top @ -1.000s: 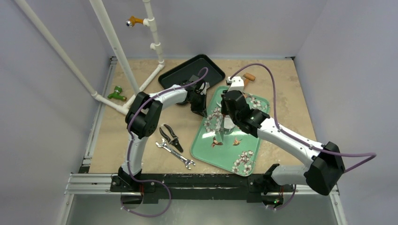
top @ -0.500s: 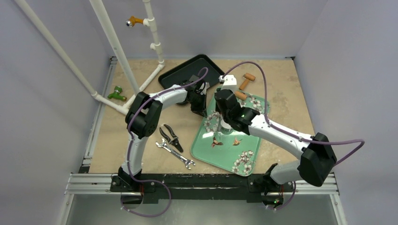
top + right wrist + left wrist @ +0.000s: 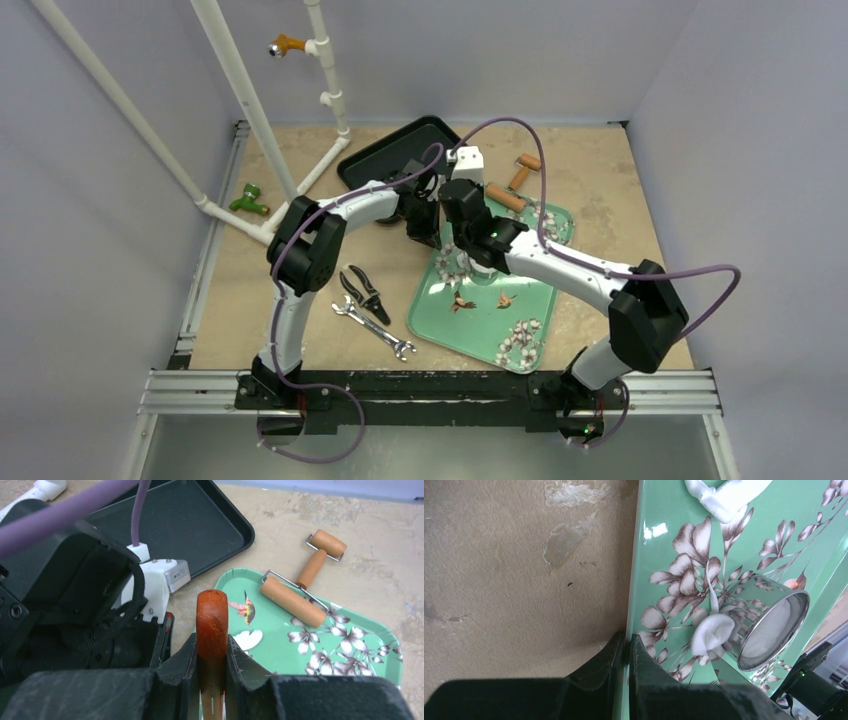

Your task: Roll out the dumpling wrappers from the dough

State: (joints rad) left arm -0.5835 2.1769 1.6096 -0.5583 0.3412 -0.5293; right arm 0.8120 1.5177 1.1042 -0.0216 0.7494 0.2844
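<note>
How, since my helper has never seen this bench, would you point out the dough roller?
Find the green floral tray in the middle of the table. At its far edge lies the wooden roller, its large barrel on the tray and its small one on the table. Nothing nearby has a pale wooden barrel in a wire frame at each end.

Nothing readable is showing in any of the three views: no words, labels, brand marks, numbers or signs. The green tray [image 3: 664, 510] is carrying only printed blossoms and small birds, without any letters.
</note>
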